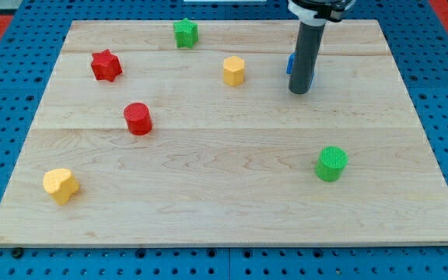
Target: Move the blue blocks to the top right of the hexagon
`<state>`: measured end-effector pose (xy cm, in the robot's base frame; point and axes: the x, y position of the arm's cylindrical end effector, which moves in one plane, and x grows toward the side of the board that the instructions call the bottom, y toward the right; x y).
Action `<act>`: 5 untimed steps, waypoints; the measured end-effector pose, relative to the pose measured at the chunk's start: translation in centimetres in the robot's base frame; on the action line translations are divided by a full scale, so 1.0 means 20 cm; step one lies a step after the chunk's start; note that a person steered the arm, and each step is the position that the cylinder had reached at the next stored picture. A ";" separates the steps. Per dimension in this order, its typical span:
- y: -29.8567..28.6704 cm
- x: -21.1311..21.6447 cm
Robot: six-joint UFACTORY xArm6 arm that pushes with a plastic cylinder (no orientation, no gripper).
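Observation:
My tip (299, 90) rests on the board at the upper right. A blue block (290, 64) is mostly hidden behind the rod; only a sliver shows at the rod's left and right, so its shape cannot be made out. The yellow hexagon (234, 71) sits to the left of the tip, a short gap away. Only this one blue block shows in the view.
A green star (185, 33) is at the top. A red star (106, 65) is at the upper left. A red cylinder (138, 119) is left of centre. A yellow heart-like block (60, 185) is at the lower left. A green cylinder (331, 163) is at the lower right.

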<state>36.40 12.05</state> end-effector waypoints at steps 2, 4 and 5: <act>0.01 -0.09; -0.24 -0.21; -0.50 -0.21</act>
